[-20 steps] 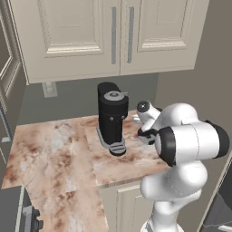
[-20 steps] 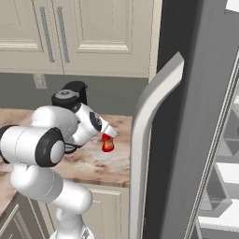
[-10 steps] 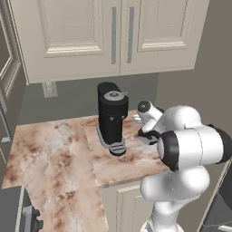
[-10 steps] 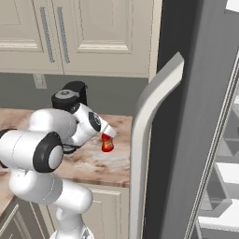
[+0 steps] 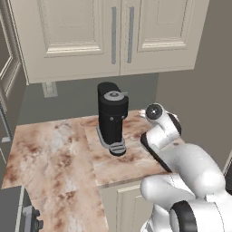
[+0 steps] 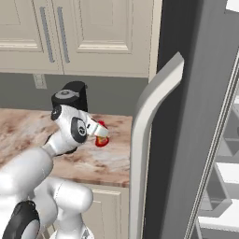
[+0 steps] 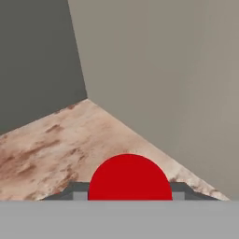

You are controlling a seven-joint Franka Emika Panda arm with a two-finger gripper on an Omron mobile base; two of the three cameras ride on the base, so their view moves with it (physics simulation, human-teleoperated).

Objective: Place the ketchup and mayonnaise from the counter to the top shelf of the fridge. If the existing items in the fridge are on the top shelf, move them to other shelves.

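The fridge (image 6: 186,116) is the biggest thing in the right base view — a tall grey steel body filling the 3 o'clock half, its long curved handle (image 6: 151,135) running from 1 o'clock down toward 6 o'clock, with white shelves (image 6: 228,172) and grey door bins showing at the far 4 o'clock edge. Cream panelled wall cabinets (image 5: 113,36) span the 12 o'clock band of the left base view. Below them the pinkish-brown marbled counter (image 5: 54,149) stretches from 9 o'clock to the centre, over cream base cabinets. A black coffee machine (image 5: 112,118) stands upright on the counter near the back wall, at the centre of the left base view.

The ketchup (image 6: 101,135) sits just above the counter surface at about 9 o'clock of the fridge handle, beside the coffee machine. The end effector (image 7: 129,191) is clamped on the ketchup — in the hand view its red rounded top fills the gap between the two dark fingertips (image 7: 74,192).
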